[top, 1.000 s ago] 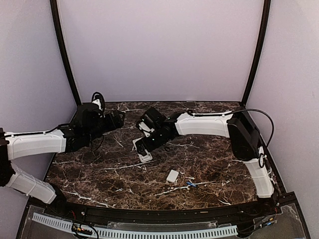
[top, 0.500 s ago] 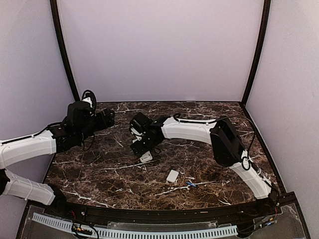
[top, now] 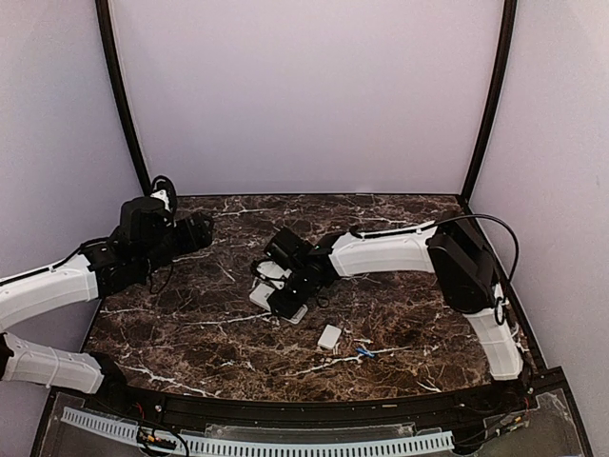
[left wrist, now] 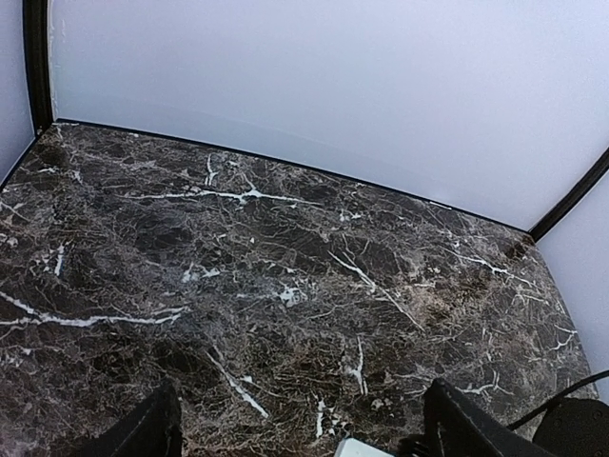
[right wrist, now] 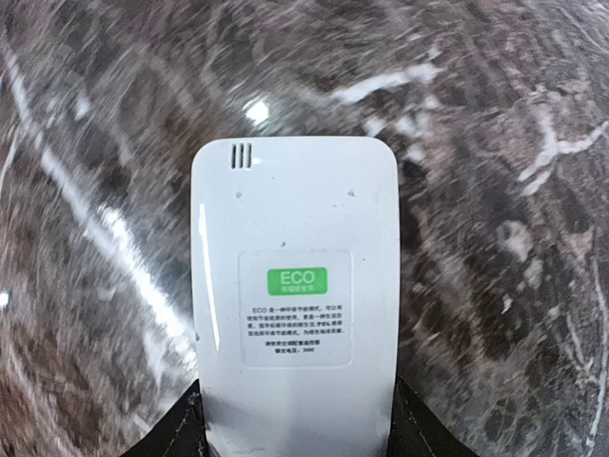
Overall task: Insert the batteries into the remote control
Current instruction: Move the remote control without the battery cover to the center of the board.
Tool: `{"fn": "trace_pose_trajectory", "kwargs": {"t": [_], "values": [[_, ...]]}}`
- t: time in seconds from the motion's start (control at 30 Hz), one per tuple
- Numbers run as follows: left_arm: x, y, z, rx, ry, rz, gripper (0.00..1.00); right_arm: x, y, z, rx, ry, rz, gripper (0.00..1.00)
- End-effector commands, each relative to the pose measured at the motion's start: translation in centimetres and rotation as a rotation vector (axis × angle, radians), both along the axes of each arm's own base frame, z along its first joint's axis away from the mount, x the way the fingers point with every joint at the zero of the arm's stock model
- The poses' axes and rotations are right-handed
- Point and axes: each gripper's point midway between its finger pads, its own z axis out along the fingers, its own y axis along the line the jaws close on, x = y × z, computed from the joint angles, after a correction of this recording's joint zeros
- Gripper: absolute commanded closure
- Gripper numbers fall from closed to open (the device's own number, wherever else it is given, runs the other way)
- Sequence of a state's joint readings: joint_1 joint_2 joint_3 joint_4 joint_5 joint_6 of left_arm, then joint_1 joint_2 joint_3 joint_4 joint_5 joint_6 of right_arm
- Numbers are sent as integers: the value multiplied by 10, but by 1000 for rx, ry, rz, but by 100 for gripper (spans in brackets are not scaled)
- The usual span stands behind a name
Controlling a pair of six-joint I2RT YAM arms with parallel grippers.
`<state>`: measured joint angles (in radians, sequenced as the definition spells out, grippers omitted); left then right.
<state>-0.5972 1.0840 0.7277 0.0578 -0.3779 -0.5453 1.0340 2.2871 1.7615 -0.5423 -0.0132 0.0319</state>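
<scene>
The white remote control (right wrist: 295, 295) lies back side up, showing a green ECO sticker. My right gripper (right wrist: 295, 430) is shut on it, a black finger (right wrist: 174, 433) pressed to each long side. From above, the right gripper (top: 284, 297) holds the remote control (top: 261, 296) left of the table's middle. A tiny blue battery (top: 364, 351) lies on the marble near the front. My left gripper (top: 197, 231) hovers at the back left, open and empty. In its own view the left gripper (left wrist: 304, 440) looks across bare marble.
A small white cover plate (top: 329, 336) lies on the dark marble table (top: 419, 314), just left of the battery. Light walls and two black posts (top: 122, 105) close in the back. A white corner (left wrist: 358, 447) shows at the bottom of the left wrist view.
My right gripper has closed on the remote control and shifted it slightly forward. The left arm has drawn back to the left, its jaws staying open.
</scene>
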Motion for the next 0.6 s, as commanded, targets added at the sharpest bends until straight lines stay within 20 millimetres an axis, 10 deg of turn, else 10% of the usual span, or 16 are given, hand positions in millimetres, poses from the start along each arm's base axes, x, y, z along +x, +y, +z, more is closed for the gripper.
{"fn": "trace_pose_trajectory", "kwargs": {"t": [0.0,0.17,0.57], "values": [[-15,10,-19,-6,53,5,13,-99,-24,-16,-74,143,350,54],[-25,15,-29,-20,71,5,13,-155,-40,-14,-89,163,568,50],[-34,13,-38,12,102,-44,14,-196,-59,-25,-188,172,772,29]]}}
